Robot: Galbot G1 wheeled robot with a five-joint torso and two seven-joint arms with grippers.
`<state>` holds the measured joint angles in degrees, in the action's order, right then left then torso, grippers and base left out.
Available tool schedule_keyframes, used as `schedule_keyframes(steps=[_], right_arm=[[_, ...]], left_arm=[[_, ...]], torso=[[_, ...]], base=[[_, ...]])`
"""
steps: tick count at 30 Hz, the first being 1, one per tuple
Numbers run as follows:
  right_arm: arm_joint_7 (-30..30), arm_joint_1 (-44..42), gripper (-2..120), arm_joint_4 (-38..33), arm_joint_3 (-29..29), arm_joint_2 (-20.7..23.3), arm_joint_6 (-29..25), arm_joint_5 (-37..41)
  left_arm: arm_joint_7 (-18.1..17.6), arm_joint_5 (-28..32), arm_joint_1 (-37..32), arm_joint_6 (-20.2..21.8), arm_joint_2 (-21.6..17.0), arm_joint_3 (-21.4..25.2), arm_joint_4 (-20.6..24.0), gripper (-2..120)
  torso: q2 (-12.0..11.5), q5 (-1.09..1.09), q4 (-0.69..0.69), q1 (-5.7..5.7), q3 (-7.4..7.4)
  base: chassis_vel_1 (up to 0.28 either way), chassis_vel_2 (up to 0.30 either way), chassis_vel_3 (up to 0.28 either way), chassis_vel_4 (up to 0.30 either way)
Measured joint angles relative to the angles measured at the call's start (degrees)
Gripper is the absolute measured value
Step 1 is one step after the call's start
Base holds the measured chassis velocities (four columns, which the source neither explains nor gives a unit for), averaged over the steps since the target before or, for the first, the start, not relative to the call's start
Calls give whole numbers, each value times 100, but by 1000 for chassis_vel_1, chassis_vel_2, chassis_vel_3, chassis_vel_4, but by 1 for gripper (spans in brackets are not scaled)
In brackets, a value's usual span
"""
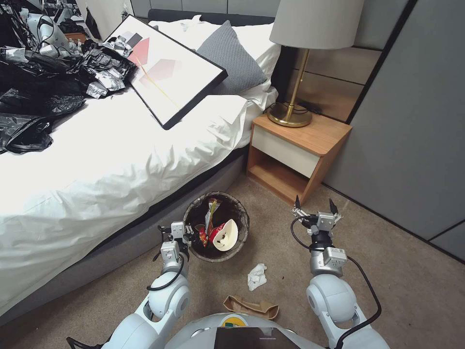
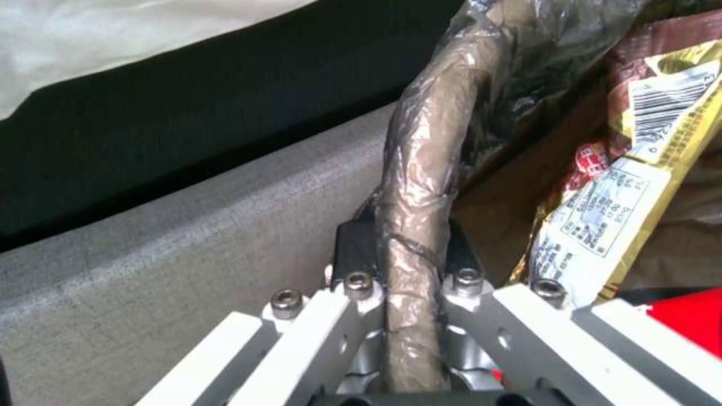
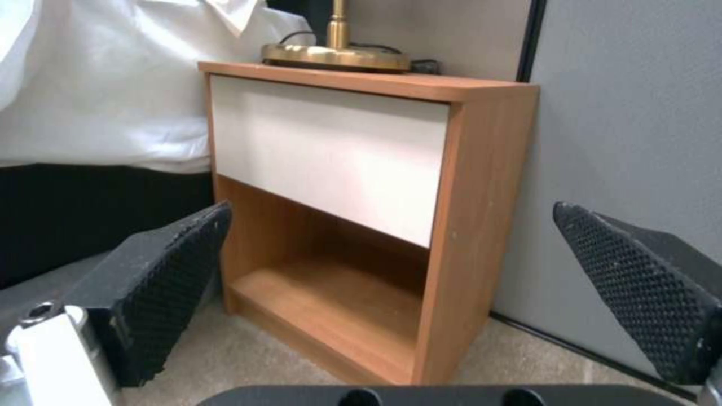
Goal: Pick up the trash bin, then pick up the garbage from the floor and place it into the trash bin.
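The trash bin (image 1: 216, 228) sits low beside the grey bed base (image 1: 121, 242), its rim wrapped in a dark brown bag; the left gripper (image 1: 186, 236) pinches that rim on the side nearest the bed, and in the left wrist view its 2 black fingers (image 2: 355, 248) press the bag-covered rim (image 2: 417, 186) between them; whether the bin rests on the carpet (image 1: 411, 291) or hangs just above it cannot be told. Inside the bin lie a red-and-white paper cup (image 1: 225, 235), tipped on its side with its mouth showing, and a yellow snack wrapper (image 1: 210, 213) standing upright against the liner; the wrapper's printed back (image 2: 609, 220) shows close beside the rim in the left wrist view.

On the carpet, near the bin and between the 2 arms, lies a crumpled white scrap (image 1: 256, 276); closer to the robot's body lies a flat brown paper bag (image 1: 251, 307), apart from the scrap.

The right gripper (image 1: 317, 206) hangs above the carpet in front of the wooden nightstand (image 1: 295, 150), its fingers spread wide and holding nothing; its textured black pads (image 3: 169, 282) frame the nightstand's white drawer front (image 3: 331, 163) and open shelf. A brass-based lamp (image 1: 290, 115) stands on the nightstand; the white-sheeted bed (image 1: 97, 165) carries a framed picture (image 1: 169, 68), a grey pillow (image 1: 230, 55) and black plastic sheets (image 1: 34, 92).
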<state>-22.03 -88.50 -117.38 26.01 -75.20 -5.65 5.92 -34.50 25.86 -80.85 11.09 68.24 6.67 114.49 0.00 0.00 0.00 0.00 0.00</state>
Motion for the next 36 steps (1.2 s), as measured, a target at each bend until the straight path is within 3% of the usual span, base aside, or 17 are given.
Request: schedule_keyframes(steps=[36], right_arm=[[-1, 64, 100, 67, -3, -30, -126, -70]], left_arm=[[-21, 19, 13, -3, -5, 51, 15, 2]], torso=[[0, 0, 0, 0, 0]], base=[[8, -7, -3, 8]])
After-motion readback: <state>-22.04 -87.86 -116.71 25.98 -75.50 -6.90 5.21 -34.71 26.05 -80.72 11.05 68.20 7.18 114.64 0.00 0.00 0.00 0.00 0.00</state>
